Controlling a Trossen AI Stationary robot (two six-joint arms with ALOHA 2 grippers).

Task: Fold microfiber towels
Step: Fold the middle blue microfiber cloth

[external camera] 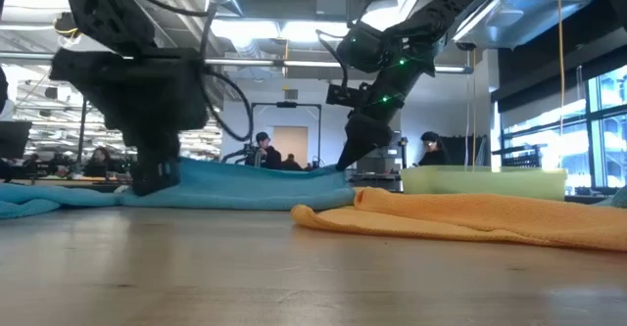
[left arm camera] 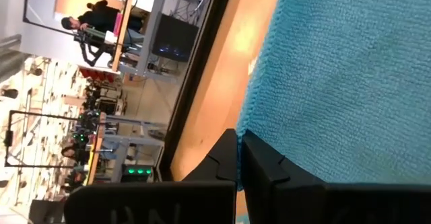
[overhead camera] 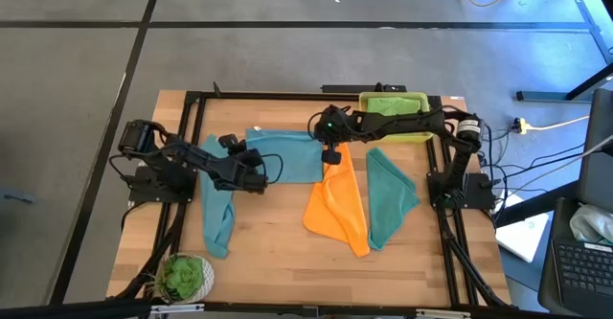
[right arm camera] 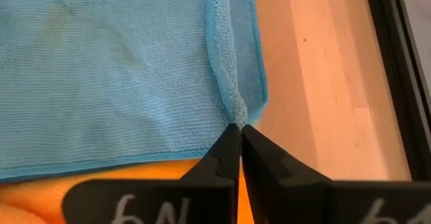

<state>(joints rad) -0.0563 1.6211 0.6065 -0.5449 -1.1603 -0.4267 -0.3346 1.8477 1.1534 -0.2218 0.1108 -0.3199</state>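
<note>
Fold of the light blue towel (overhead camera: 287, 154) under way at the middle of the table (overhead camera: 278, 262), far side. Left end effector (overhead camera: 257, 177) clamped shut on the towel's left edge; right end effector (overhead camera: 330, 154) pinched on the folded-over layer's edge at its right corner, just beside the orange towel (overhead camera: 337, 204). Teal towel (overhead camera: 391, 196) to the right, another blue towel (overhead camera: 216, 214) to the left, a green one (overhead camera: 387, 104) in the yellow tray (overhead camera: 425, 118) at the far right. Next, probably: open the left end effector and let go of the towel's left edge.
</note>
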